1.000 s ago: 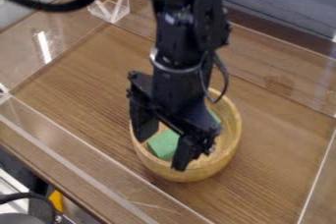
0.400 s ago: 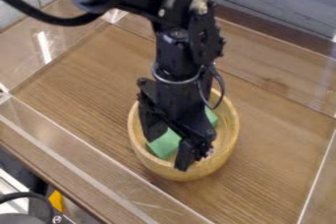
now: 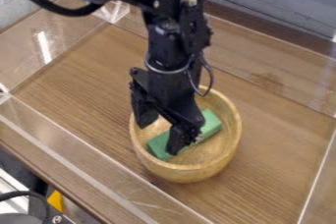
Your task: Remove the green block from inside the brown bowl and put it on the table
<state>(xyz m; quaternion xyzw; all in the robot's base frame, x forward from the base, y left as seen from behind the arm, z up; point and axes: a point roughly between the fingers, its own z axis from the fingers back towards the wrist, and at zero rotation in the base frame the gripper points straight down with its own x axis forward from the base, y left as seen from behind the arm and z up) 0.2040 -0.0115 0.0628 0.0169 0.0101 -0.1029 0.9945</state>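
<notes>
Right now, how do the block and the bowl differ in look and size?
The block is green, while the bowl is light brown. The block is straight and bar-like; the bowl is round. The block is smaller than the bowl. Both are under the hand.

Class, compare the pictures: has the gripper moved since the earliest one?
Yes. The gripper has shifted up and toward the left in the view, judged against the bowl.

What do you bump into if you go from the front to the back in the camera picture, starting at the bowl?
The brown bowl's near rim, the green block, the bowl's far rim, the table.
</notes>
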